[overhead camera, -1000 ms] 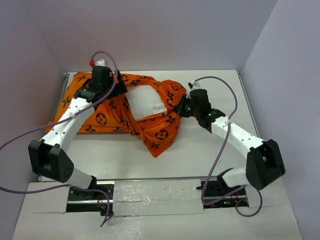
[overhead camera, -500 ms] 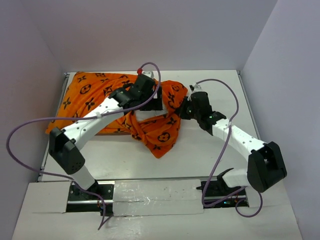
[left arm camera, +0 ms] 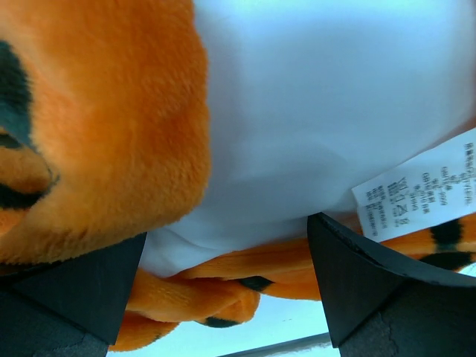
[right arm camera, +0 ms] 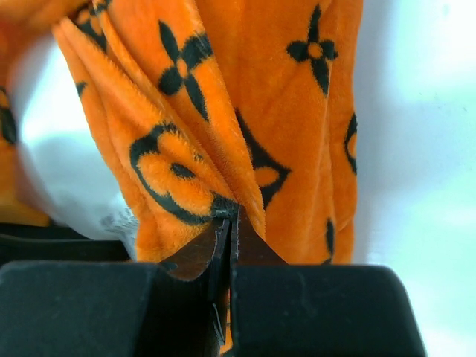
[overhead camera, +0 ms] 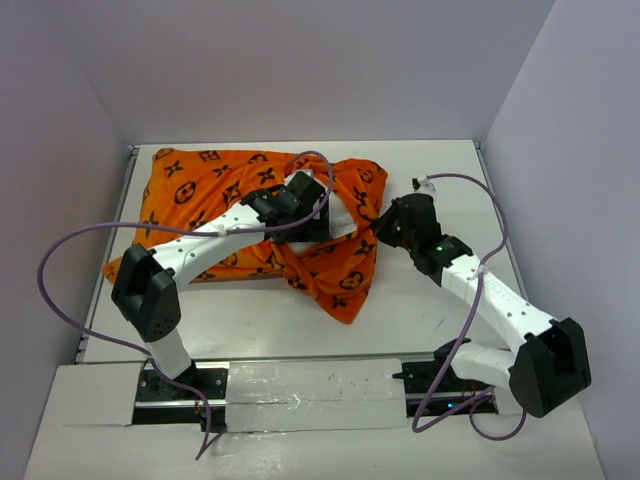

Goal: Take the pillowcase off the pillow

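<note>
The orange pillowcase (overhead camera: 215, 200) with dark brown motifs lies across the back left of the table, bunched at its right end. The white pillow (overhead camera: 341, 214) shows only as a small patch at that opening. My left gripper (overhead camera: 312, 208) is open and sits on that patch. In the left wrist view the pillow (left arm camera: 320, 111) and its label fill the space above the spread fingers (left arm camera: 372, 290), with the pillowcase (left arm camera: 97, 126) on the left and below. My right gripper (overhead camera: 384, 226) is shut on a fold of the pillowcase (right arm camera: 223, 111), pinched at the tips (right arm camera: 232, 223).
The white table (overhead camera: 430, 320) is walled at the back and both sides. A purple cable loops from each arm. A silver strip runs along the near edge by the arm bases.
My left arm swung from over the middle of the pillowcase rightward to its open end. My right gripper pulled its fold to the right, and the bunched fabric shifted right and nearer.
</note>
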### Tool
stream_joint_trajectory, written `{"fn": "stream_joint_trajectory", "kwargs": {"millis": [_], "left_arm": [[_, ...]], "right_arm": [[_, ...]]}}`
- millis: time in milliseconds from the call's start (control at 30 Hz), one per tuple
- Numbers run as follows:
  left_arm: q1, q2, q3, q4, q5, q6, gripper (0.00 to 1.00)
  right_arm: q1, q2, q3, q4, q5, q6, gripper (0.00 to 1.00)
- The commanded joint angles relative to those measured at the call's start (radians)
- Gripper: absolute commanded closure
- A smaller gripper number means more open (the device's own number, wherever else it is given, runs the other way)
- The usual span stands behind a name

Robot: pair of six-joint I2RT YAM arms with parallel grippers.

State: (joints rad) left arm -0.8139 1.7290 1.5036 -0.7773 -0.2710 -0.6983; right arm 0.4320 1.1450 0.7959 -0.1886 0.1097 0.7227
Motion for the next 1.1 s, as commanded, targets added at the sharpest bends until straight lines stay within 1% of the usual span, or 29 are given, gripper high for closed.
{"fn": "stream_joint_trajectory", "kwargs": {"millis": [0,33,100,200,267,400,467,600,667,733,767,867,1000,1033,1067], "left_arm": [[0.005,-0.022,-0.045,0.038,0.038,0.045,0.01],[0.005,-0.022,-0.063,0.074,0.07,0.06,0.01],[0.005,-0.003,-0.06,0.101,0.076,0.062,0.01],[0.001,0.055,-0.007,0.104,0.061,0.048,0.01],[-0.01,0.073,0.013,0.116,0.102,0.077,0.01],[-0.068,0.043,0.003,0.18,0.194,0.163,0.01],[-0.073,0.02,-0.016,0.202,0.252,0.197,0.01],[-0.08,-0.008,-0.037,0.211,0.26,0.189,0.01],[-0.087,0.007,-0.028,0.205,0.215,0.177,0.01],[-0.1,0.067,0.018,0.167,0.127,0.165,0.01],[-0.106,0.095,0.036,0.156,0.107,0.157,0.01],[-0.116,0.208,0.07,0.171,0.047,0.139,0.01],[-0.114,0.343,0.142,0.105,-0.043,0.1,0.01],[-0.114,0.363,0.148,0.093,-0.095,0.082,0.01],[-0.114,0.4,0.153,0.075,-0.117,0.073,0.01]], "right_arm": [[-0.041,-0.057,0.038,-0.08,0.159,0.058,1.0],[-0.041,-0.057,0.057,-0.081,0.142,0.047,1.0],[-0.039,-0.059,0.066,-0.077,0.111,0.035,1.0],[-0.032,-0.073,0.051,-0.042,0.033,0.015,1.0],[-0.03,-0.076,0.037,-0.02,-0.007,0.012,1.0],[-0.032,-0.067,0.04,-0.04,-0.013,0.004,1.0],[-0.03,-0.076,0.034,-0.04,-0.011,0.004,1.0],[-0.03,-0.08,0.037,-0.048,-0.01,-0.009,1.0],[-0.03,-0.079,0.032,-0.045,-0.016,-0.012,1.0],[-0.03,-0.079,0.028,-0.032,-0.033,-0.006,1.0],[-0.03,-0.079,0.022,-0.029,-0.041,-0.006,1.0],[-0.03,-0.08,0.011,-0.023,-0.056,0.001,1.0],[-0.03,-0.103,0.005,-0.028,-0.059,0.0,1.0],[-0.03,-0.111,0.008,-0.032,-0.058,0.0,1.0],[-0.032,-0.117,0.008,-0.035,-0.053,-0.002,1.0]]}}
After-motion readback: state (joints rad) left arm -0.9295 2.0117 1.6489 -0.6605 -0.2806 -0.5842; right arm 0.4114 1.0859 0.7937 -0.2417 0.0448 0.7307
